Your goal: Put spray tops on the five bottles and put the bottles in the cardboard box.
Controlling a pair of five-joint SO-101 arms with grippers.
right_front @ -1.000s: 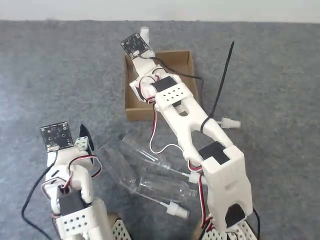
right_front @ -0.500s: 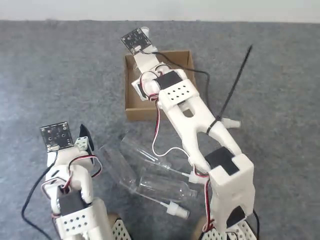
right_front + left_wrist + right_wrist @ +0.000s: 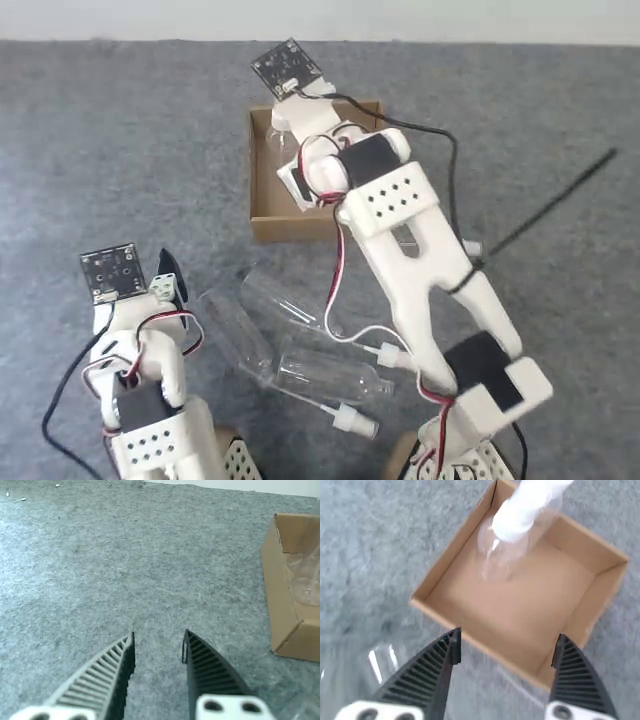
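Cardboard box: brown, square, shallow, open top, sitting on the grey felt-like surface. There's one bottle inside it, clear rounded plastic, tilted, with its white spray top poking up past the rim. My right hand hangs over the box with its ribbed, wedge-shaped fingers spread wide and nothing between them. My right arm, white plastic with red and white wires, stretches across to the box.

Three more clear bottles lie on their sides in a loose cluster between my two arms, just in front of the box. White tops with thin tubes lie just beside them.

My left hand is low over bare felt, ribbed fingers a little apart, holding nothing. The box corner is off to one side of it.
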